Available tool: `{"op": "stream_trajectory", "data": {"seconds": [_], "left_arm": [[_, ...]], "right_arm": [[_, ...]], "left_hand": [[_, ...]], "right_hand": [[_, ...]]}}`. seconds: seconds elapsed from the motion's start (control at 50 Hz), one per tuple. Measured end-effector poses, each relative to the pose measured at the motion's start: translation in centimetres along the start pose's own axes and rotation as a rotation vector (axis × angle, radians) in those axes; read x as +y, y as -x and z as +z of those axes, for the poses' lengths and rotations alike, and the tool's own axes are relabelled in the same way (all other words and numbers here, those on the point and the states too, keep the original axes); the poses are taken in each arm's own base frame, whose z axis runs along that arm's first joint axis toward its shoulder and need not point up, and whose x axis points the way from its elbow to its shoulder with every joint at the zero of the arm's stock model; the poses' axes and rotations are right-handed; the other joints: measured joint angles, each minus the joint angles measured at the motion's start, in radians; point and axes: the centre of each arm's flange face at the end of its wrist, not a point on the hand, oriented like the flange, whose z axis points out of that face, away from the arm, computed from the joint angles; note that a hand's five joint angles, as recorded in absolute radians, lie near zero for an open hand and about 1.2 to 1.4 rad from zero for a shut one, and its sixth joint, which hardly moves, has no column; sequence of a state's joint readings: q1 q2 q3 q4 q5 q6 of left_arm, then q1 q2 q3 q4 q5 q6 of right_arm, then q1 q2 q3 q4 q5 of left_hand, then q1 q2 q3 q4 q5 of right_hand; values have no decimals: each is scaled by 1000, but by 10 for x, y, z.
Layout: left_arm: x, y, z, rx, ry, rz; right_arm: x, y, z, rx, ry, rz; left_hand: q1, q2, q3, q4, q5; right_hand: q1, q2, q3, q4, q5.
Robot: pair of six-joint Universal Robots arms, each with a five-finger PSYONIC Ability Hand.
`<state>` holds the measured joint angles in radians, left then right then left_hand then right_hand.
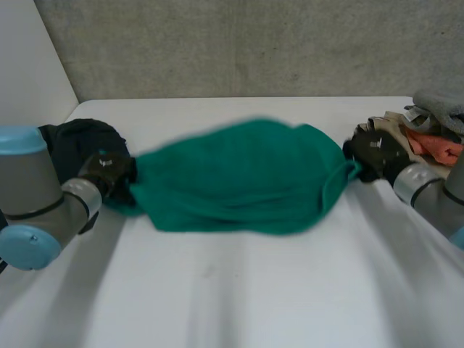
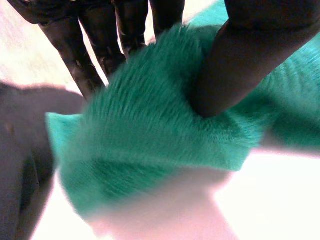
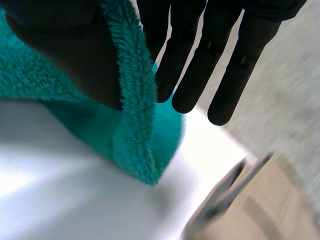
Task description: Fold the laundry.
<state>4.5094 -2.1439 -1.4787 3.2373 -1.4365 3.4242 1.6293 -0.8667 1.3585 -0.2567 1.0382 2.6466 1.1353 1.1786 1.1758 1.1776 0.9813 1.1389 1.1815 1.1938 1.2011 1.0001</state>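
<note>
Towel (image 1: 239, 177) btwn L hand (image 1: 107, 170), R hand (image 1: 373, 152)

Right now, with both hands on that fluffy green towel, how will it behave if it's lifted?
Probably floppy: the fluffy green towel sags in a belly between the left hand and right hand. Likely light for its bulk, since pinches at two ends seem to carry it. Its thick pile should resist slipping from the fingers.
</note>
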Motion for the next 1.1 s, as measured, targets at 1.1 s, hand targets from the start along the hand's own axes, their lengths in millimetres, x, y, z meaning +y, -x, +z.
{"op": "stream_trajectory", "data": {"seconds": [1.1], "left_arm": [[24, 7, -93, -13, 46, 68]], "right_arm": [[-16, 31, -99, 24, 309, 234]], "left_hand": [[-741, -785, -780, -782, -755]], "right_hand": [[-707, -747, -761, -789, -786]]}}
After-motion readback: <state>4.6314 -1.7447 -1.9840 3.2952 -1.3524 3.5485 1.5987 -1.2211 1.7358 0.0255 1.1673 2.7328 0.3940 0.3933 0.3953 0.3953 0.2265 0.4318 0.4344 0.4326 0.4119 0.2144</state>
